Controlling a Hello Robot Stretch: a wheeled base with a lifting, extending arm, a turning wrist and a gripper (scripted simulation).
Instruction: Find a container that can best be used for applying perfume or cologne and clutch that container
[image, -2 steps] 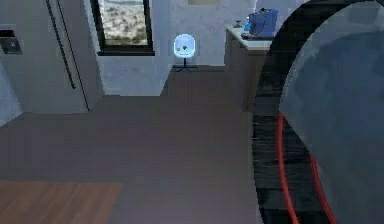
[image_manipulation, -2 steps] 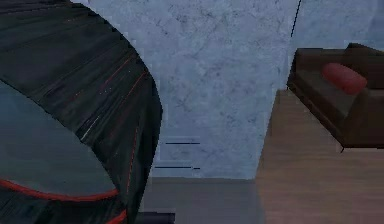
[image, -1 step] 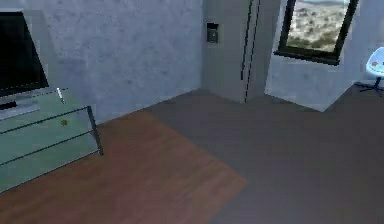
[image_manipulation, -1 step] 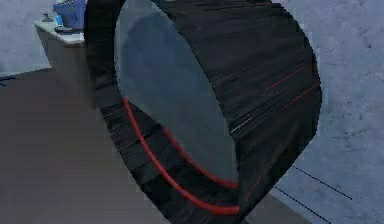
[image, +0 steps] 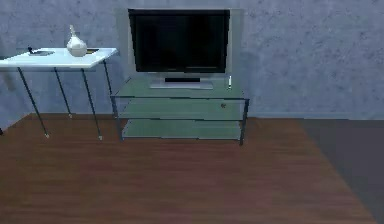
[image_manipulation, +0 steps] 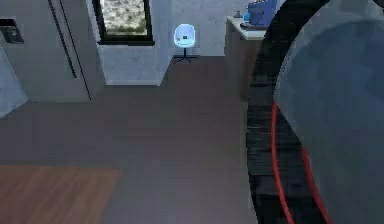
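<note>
In the forward view, a dark wooden floor (image: 200, 180) runs up to a blue-grey wall. At upper centre a black television (image: 180, 42) stands on a glass TV stand (image: 180, 105). At upper left is a white table (image: 95, 55) on thin legs, and on it stands a pale round-bellied vessel (image: 76, 42) with a narrow neck. It may be the perfume container, but I cannot tell.

In the arm side view, grey floor fills the middle, with a wooden patch at lower left. At upper left stands a tall grey fridge (image_manipulation: 50, 50), and beside it a dark-framed window (image_manipulation: 122, 20). A small white chair (image_manipulation: 183, 40) stands at top centre. A counter (image_manipulation: 240, 50) at upper right carries something blue (image_manipulation: 260, 12). A large rounded grey shape (image_manipulation: 330, 120) with a dark rim covers the right.

I cannot tell how my fingers stand.
</note>
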